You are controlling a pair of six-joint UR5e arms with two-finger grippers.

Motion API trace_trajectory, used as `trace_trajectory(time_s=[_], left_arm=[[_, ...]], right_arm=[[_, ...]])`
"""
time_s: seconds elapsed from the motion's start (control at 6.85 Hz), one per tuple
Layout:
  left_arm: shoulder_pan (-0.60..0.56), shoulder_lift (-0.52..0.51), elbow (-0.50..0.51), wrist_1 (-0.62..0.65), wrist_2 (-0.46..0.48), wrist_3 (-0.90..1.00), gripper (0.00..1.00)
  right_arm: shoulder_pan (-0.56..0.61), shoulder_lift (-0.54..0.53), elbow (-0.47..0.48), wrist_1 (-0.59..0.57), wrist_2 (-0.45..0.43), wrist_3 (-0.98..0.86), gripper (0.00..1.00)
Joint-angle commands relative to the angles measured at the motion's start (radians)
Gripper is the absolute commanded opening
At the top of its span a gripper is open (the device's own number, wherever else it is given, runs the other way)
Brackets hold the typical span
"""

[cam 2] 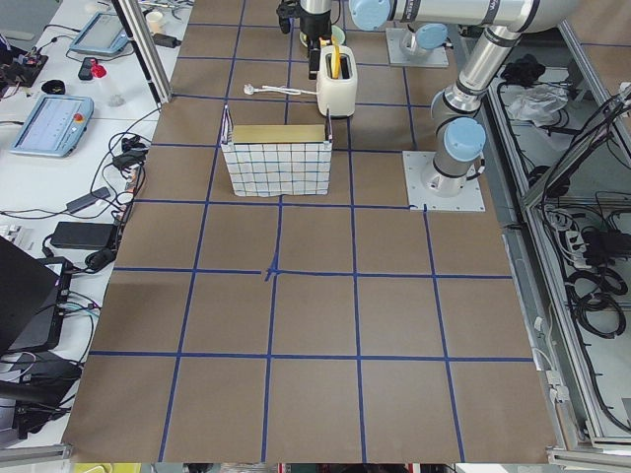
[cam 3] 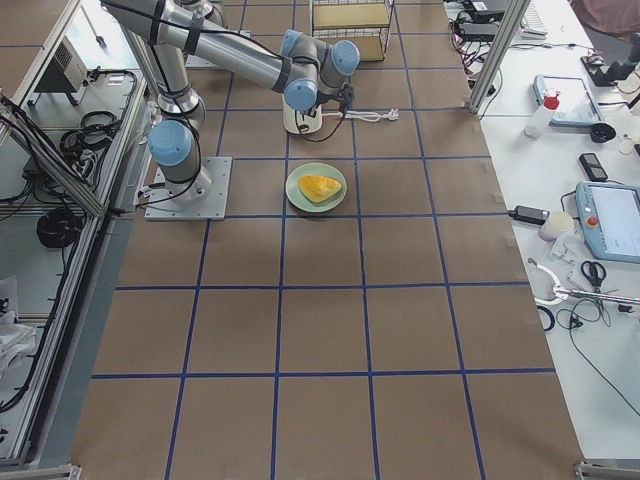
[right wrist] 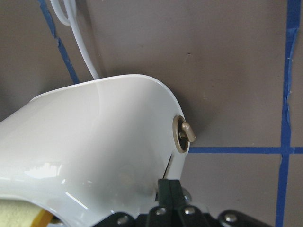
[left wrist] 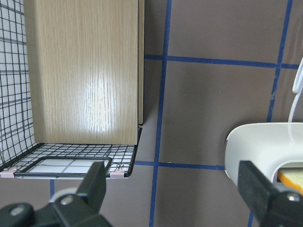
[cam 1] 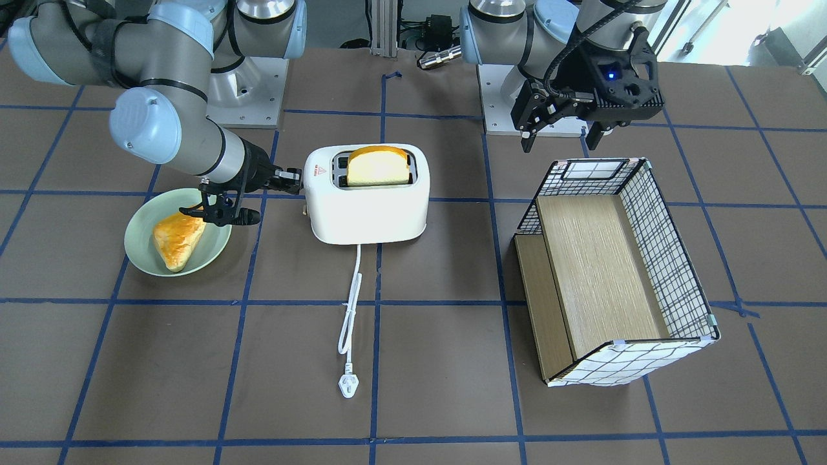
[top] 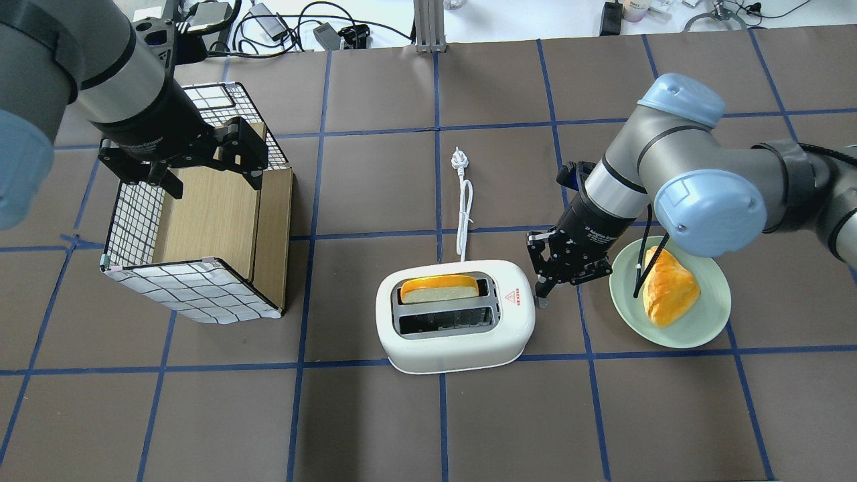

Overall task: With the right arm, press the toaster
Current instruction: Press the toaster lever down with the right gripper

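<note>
The white two-slot toaster point(cam 1: 367, 206) stands mid-table and also shows in the overhead view point(top: 455, 335). A bread slice point(cam 1: 378, 166) sticks up from one slot. Its cord point(cam 1: 351, 303) runs away across the table to a plug point(cam 1: 347, 386). My right gripper point(cam 1: 292, 180) is shut, with its tips at the toaster's end face point(top: 539, 298). In the right wrist view the closed fingertips point(right wrist: 168, 188) touch the toaster's side just below the brass knob point(right wrist: 184, 135). My left gripper point(cam 1: 560, 141) is open and empty, hovering above the basket's edge point(top: 213, 182).
A green bowl point(cam 1: 139, 223) holding a pastry point(cam 1: 177, 240) sits right beside my right wrist. A wire basket with a wooden shelf insert point(cam 1: 614, 271) lies on its side under the left gripper.
</note>
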Motion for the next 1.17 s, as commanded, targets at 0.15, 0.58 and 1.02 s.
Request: trace_trajectory(time_s=[0.15,0.58,1.02], left_arm=[[0.0,0.0,0.0,0.001,0.0,0.0,1.0],[0.0,0.0,0.0,0.0,0.0,0.0,1.0],[0.0,0.0,0.0,0.0,0.0,0.0,1.0]], right_arm=[[0.0,0.011,0.074,-0.088,-0.01,-0.007,0.0],[0.0,0.027,0.082,-0.092,-0.01,-0.009,0.0],[0.0,0.027,0.075,-0.092,-0.014,0.01,0.0]])
